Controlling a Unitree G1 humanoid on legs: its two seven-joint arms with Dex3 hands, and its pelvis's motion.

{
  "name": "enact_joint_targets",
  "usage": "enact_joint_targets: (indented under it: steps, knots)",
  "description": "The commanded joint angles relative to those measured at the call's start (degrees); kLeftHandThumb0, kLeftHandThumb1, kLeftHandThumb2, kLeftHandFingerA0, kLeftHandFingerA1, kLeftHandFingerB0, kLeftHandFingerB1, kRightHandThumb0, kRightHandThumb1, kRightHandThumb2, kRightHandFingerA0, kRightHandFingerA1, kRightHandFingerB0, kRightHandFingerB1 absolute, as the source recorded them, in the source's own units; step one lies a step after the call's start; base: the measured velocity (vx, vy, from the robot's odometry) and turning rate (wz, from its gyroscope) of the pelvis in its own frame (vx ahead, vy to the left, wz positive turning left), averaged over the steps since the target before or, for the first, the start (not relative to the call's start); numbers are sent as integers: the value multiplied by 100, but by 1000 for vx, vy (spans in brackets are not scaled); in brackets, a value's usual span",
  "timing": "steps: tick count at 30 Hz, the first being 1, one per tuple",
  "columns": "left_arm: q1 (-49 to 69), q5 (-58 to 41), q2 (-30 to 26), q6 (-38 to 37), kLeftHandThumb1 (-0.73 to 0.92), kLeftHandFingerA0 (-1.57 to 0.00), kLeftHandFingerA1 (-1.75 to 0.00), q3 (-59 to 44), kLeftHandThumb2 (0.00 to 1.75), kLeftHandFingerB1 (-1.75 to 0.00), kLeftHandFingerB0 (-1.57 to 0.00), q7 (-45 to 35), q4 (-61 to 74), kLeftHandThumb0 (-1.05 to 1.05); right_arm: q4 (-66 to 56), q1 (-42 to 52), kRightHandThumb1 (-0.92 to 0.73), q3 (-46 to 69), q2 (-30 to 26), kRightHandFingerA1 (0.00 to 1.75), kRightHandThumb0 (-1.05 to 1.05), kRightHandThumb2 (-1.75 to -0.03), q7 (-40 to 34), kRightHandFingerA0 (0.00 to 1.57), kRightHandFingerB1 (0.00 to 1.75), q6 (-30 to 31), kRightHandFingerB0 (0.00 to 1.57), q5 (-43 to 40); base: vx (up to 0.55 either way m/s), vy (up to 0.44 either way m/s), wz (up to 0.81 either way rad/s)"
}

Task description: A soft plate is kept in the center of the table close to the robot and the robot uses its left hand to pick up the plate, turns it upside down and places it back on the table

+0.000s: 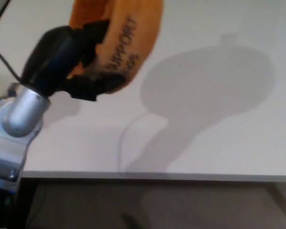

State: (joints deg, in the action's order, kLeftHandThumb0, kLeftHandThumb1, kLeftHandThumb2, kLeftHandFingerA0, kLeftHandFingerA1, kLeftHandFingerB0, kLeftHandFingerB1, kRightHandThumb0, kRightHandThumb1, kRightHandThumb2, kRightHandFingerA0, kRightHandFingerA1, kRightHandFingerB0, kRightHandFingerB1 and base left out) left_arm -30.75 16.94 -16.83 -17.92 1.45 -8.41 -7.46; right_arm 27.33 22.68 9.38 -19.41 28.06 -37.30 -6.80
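head view, matte black left hand (69, 59) clamping soft orange fabric plate (128, 33), lifted above smooth white table (219, 133)

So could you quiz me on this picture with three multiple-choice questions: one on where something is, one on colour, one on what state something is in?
1. Where is the soft plate?
A. flat on the table
B. lifted above the table, upper left
C. on the floor

2. What colour is the plate?
A. orange
B. blue
C. green

3. What is the left hand doing?
A. hanging open
B. closed on nothing
C. closed on the plate

Answers: 1 B, its shadow falls on the table apart from it; 2 A, orange fabric with dark lettering; 3 C, black fingers clamp its rim.
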Motion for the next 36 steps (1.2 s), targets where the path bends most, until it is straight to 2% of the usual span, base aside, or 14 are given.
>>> enact_joint_targets:
  steps: [1, 3, 6, 8, 10, 11, 13, 21, 24, 26, 27, 29, 30, 36]
  knots:
    - [-510, -7308, 849, 2892, 56, -101, -175, -4647, 70, -175, -56, 1243, -1113, -19, 73, 105, -87, 46, -67, 48, -64, -67, 18, 50, 31, -18, 33, -62, 0, 0, 0]
    - [-524, -7358, 909, 2698, 62, -102, -175, -4939, 67, -175, -57, 1592, -1330, -19, 112, 92, -72, 36, -72, 60, -69, -104, -2, 45, 47, -42, 26, -19, 0, 0, 0]
    - [-506, -7552, 964, 2589, 66, -100, -175, -5313, 64, -166, -40, 1800, -1593, -16, 124, 86, -87, 19, -58, 49, -66, -66, -33, 51, 31, -60, 34, 25, 0, 0, 0]
    - [-489, -7414, 986, 2528, 67, -102, -175, -5433, 58, -170, -57, 1903, -1766, -27, 102, 86, -72, 22, -66, 60, -69, -104, -48, 45, 47, -50, 26, 37, 0, 0, 0]
    - [-435, -7211, 991, 2533, 67, -104, -175, -5525, 59, -172, -63, 1948, -1956, -32, 85, 93, -87, 39, -86, 49, -67, -66, -33, 51, 31, -56, 34, 20, 0, 0, 0]
    - [-432, -7086, 979, 2530, 69, -104, -175, -5607, 61, -164, -72, 2062, -2097, -39, 25, 118, -70, 49, -108, 59, -65, -105, -43, 43, 48, -36, 24, 30, 0, 0, 0]
    - [-436, -6983, 939, 2584, 74, -107, -175, -5740, 62, -175, -80, 2152, -2289, -47, -30, 115, -88, 52, -119, 48, -65, -67, -61, 49, 31, 21, 33, 39, 0, 0, 0]
    - [-405, -7156, 1093, 2538, 80, -110, -175, -6560, 66, -172, -63, 2899, -2804, -40, 16, 147, -71, 55, -72, 60, -68, -104, -56, 45, 48, -6, 27, 2, 0, 0, 0]
    - [-220, -7150, 1481, 2465, 56, -136, -149, -6654, 102, -121, -84, 3020, -2759, -52, 29, 137, -72, 42, -71, 59, -69, -104, -63, 45, 47, -1, 26, 23, 0, 0, 0]
    - [-225, -7097, 1564, 2463, 70, -111, -175, -6758, 80, -168, -51, 3102, -2882, -35, 21, 126, -72, 35, -86, 59, -69, -104, -107, 45, 47, -29, 26, 92, 0, 0, 0]
    - [-228, -7037, 1588, 2551, 58, -132, -146, -6800, 106, -120, -84, 3175, -2957, -49, 25, 115, -87, 32, -79, 48, -65, -67, -87, 49, 31, -41, 33, 71, 0, 0, 0]
    - [-161, -6491, 1572, 3075, 76, -116, -175, -6678, 75, -159, -48, 3429, -3162, -44, 32, 94, -86, 39, -80, 48, -65, -67, -61, 49, 31, -42, 33, 34, 0, 0, 0]
    - [-107, -6236, 1559, 3397, 73, -115, -175, -6611, 77, -110, -35, 3530, -3233, -43, 21, 96, -87, 44, -87, 47, -66, -67, -62, 50, 31, -33, 33, 33, 0, 0, 0]
    - [61, -5594, 1622, 4157, 64, -123, -175, -6631, 98, -111, -65, 3643, -3652, -31, -64, 84, -71, 48, -115, 59, -67, -104, -80, 44, 48, 57, 27, 47, 0, 0, 0]
